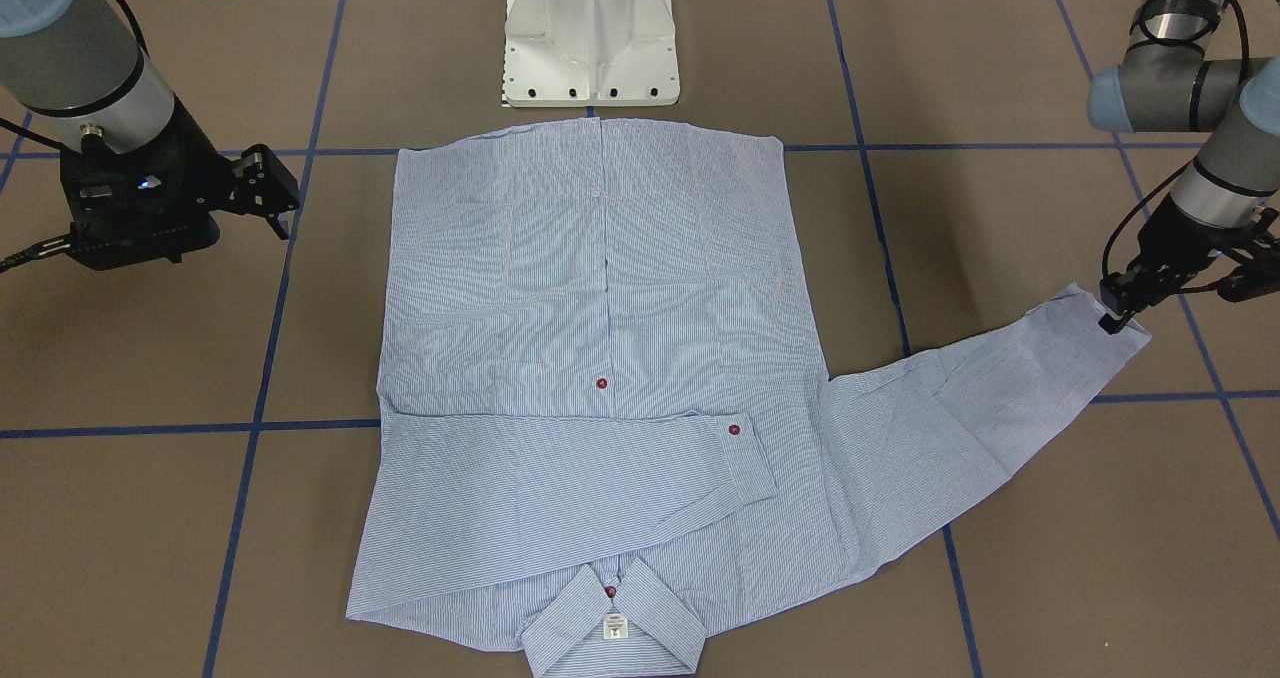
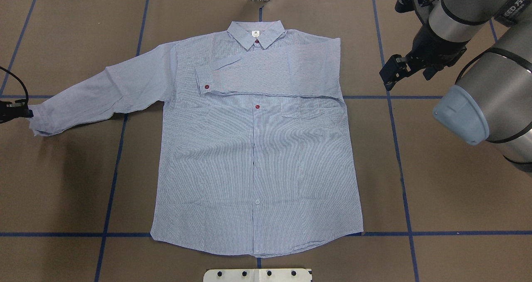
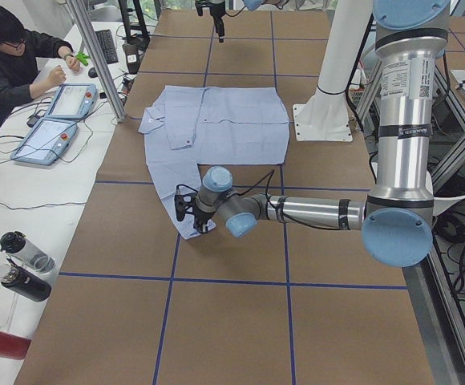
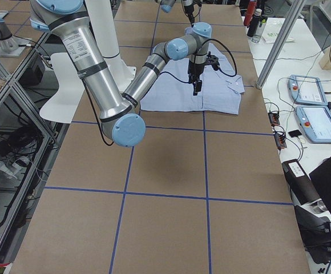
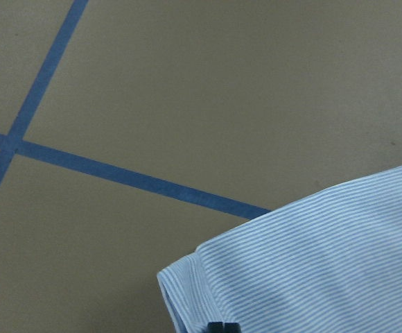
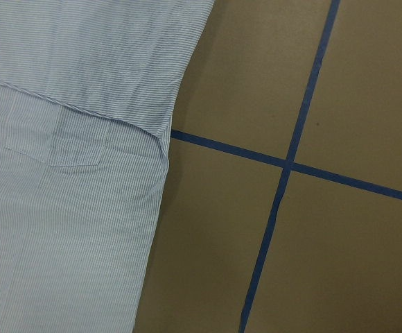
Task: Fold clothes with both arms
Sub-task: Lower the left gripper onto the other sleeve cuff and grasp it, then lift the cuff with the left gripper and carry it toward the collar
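The shirt (image 1: 600, 288) lies flat on the bench (image 1: 1050, 578), light and limp, so its stiffer cuff (image 1: 1125, 350) is where I'd grip. My left end effector (image 1: 1110, 320) touches that cuff and my right end effector (image 1: 278, 203) hangs clear. The left one is shut and the right one is spread.

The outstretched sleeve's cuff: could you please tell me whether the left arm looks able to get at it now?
Probably yes: the left gripper sits right at the cuff, and nothing lies between them.
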Available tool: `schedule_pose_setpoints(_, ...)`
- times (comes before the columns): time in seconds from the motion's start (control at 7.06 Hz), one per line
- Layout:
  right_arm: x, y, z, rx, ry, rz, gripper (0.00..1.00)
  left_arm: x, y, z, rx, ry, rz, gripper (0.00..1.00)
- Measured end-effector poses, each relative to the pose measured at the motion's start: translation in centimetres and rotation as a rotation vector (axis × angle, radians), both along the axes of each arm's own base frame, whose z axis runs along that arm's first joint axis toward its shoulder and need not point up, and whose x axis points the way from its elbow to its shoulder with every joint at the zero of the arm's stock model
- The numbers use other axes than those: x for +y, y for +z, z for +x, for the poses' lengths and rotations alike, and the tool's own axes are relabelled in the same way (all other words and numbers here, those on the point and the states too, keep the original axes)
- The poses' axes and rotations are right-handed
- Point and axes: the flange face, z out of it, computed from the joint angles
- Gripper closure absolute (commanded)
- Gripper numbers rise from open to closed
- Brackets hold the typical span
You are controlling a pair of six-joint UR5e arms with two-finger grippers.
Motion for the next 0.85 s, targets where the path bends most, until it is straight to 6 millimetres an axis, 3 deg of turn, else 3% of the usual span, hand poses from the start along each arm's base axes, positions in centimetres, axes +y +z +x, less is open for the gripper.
schedule_pose_setpoints(0.43,-0.3,2.0,1.4,0.018,0.026,-0.031,0.0,-2.6,-14.5,1.8,0.047,-0.004,-0.053,1.0)
schedule_pose_setpoints(0.85,-0.5,6.2,4.4,0.011,0.039,0.001,0.0,-7.4,-30.0,5.7,0.133,-0.027,-0.145,1.0)
